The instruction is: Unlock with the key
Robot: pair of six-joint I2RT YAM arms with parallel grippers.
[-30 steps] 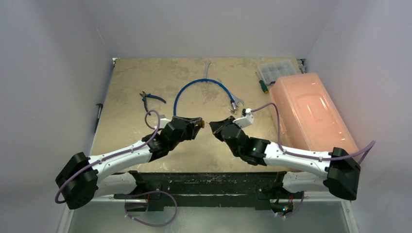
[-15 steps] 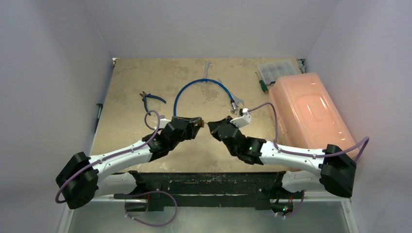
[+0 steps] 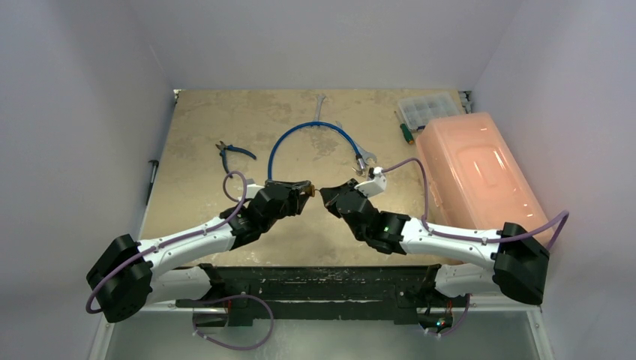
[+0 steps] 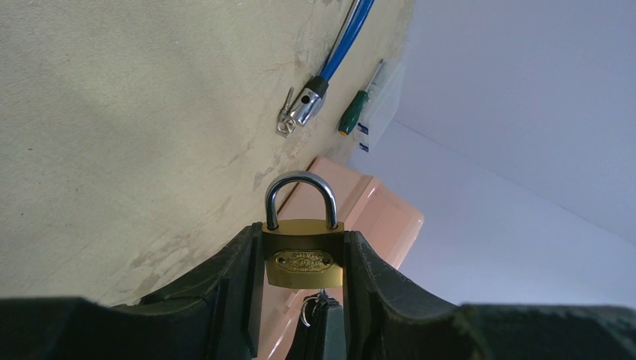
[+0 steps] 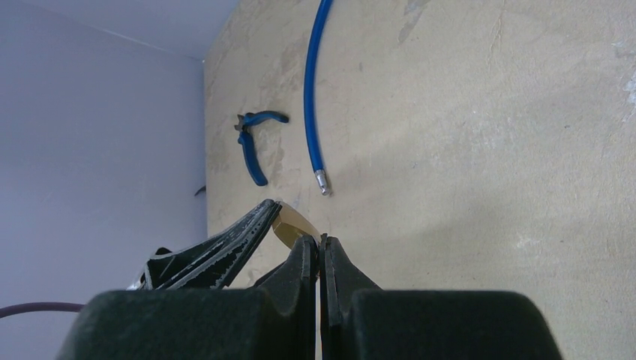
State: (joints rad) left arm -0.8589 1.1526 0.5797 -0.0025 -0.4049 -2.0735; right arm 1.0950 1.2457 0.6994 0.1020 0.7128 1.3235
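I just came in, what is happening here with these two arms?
The left gripper holds the small brass padlock by its sides, above the table, its shackle closed. The right gripper, shut on the thin silvery key, meets the padlock at its underside. Whether the key is already in the keyhole cannot be seen.

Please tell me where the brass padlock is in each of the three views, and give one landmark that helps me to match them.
Top external: the padlock is in the centre, where the two arms meet.
Left wrist: lower centre, shackle pointing up.
Right wrist: lower centre, only a brass edge shows.
Shared landmark: the blue cable lying on the table.
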